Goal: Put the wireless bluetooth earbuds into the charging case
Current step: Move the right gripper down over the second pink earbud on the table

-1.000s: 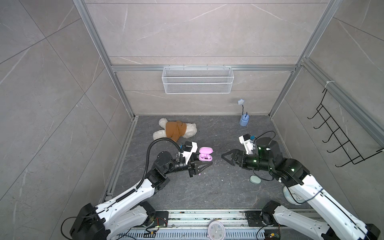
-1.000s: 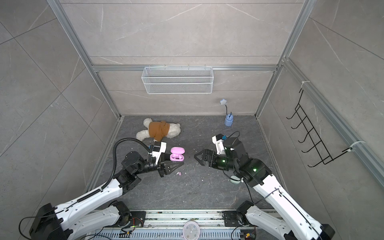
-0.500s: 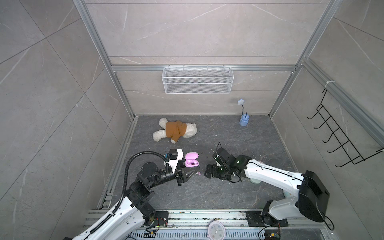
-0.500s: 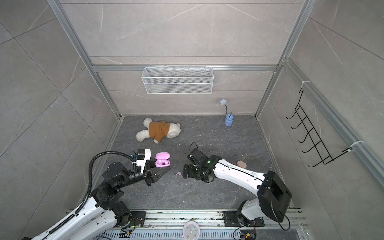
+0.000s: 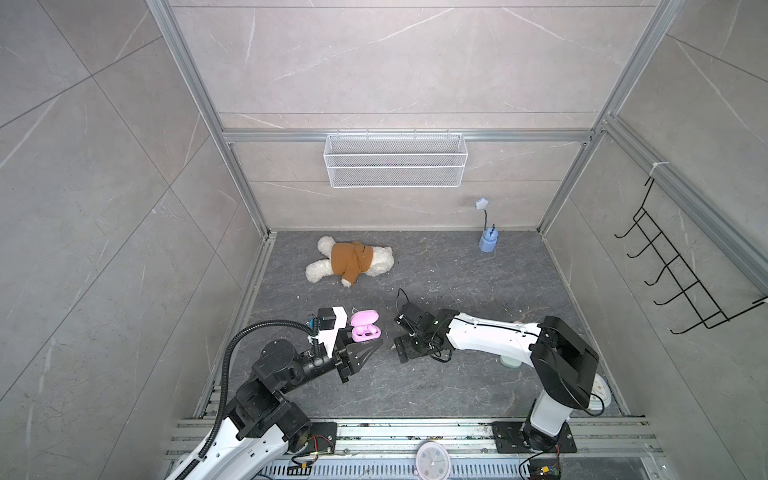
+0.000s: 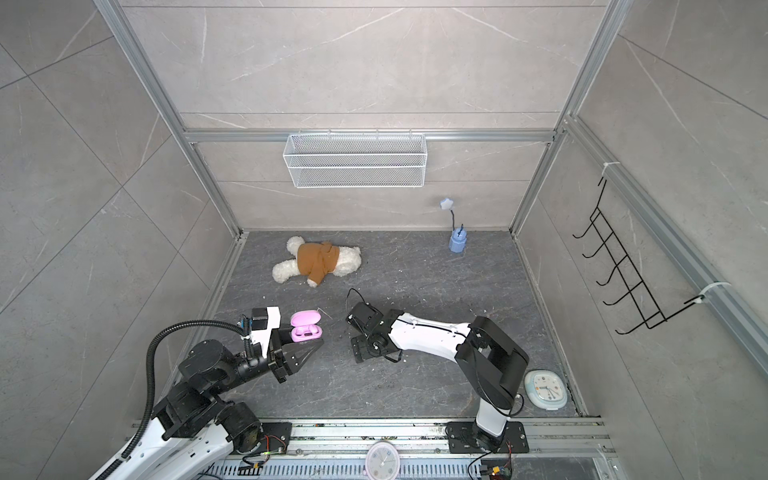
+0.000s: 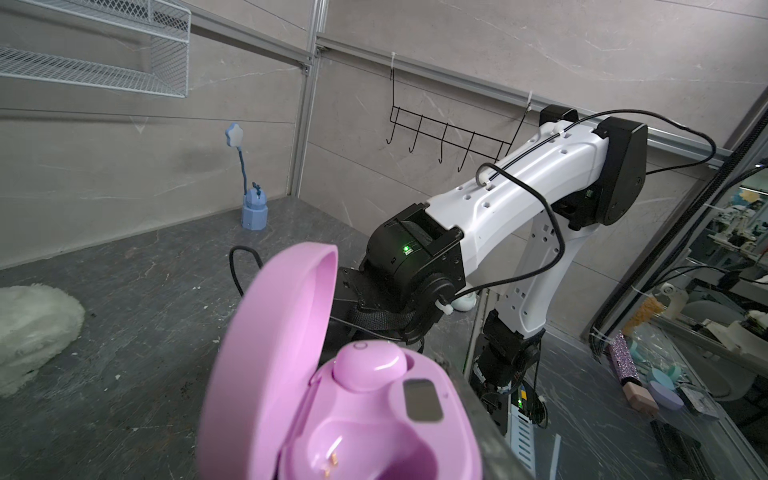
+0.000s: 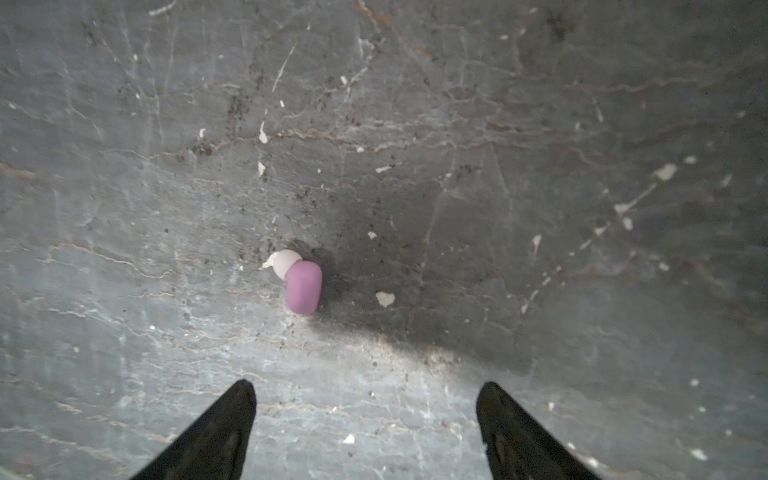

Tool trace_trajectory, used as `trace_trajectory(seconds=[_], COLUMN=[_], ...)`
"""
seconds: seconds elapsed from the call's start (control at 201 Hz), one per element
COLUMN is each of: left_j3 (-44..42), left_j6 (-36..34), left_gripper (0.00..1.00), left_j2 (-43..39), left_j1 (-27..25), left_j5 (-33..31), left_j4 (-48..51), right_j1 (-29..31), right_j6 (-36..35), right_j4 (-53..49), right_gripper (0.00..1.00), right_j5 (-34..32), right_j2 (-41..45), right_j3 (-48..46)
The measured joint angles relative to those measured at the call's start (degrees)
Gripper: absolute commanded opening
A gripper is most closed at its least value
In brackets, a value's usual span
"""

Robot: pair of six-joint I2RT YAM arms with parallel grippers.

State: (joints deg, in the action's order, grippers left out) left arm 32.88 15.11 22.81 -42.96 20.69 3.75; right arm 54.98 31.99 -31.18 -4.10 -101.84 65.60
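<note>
The lilac-pink charging case (image 7: 332, 395) has its lid up, and my left gripper (image 5: 360, 345) is shut on it just above the floor, left of centre. In the left wrist view, one earbud (image 7: 368, 365) sits in the far socket. The near socket is empty and its gold contacts show. In both top views the case (image 6: 306, 327) shows beside the left wrist camera. My right gripper (image 8: 365, 390) points straight down, open, close over the floor. A loose lilac earbud (image 8: 303, 286) with a pale tip lies just beyond its fingertips (image 8: 245, 390). The right gripper (image 5: 409, 351) hides that earbud in both top views.
A teddy bear (image 5: 349, 262) lies at the back left and a blue lamp (image 5: 488, 241) stands at the back right. A mint clock (image 6: 545, 390) lies by the right arm's base. A mint oval object (image 5: 510, 362) peeks from under the right arm. White specks litter the floor.
My right arm has swung in to the middle and dropped low, gripper turned down over the floor. My left arm has drawn back towards the front left with the case.
</note>
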Motion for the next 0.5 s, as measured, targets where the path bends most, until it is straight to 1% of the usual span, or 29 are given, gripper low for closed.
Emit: trace_trajectory(seconds=[0.209,0.498], left_j3=[0.4,0.8], left_j6=[-0.6,-1.7], left_gripper=[0.31,0.31], left_j2=[-1.0,-1.0], left_j1=[0.0,0.0], left_j5=[-1.8,-2.8], left_j4=[2.6,4.3], right_j1=[1.3,2.1], right_j6=[-4.9,-7.2], right_j4=[0.2,0.2], right_gripper=[0.88,0.89], right_j5=[-3.2,-6.3], right_j2=[-2.9,-7.1], right_j3=[1.4,4.4])
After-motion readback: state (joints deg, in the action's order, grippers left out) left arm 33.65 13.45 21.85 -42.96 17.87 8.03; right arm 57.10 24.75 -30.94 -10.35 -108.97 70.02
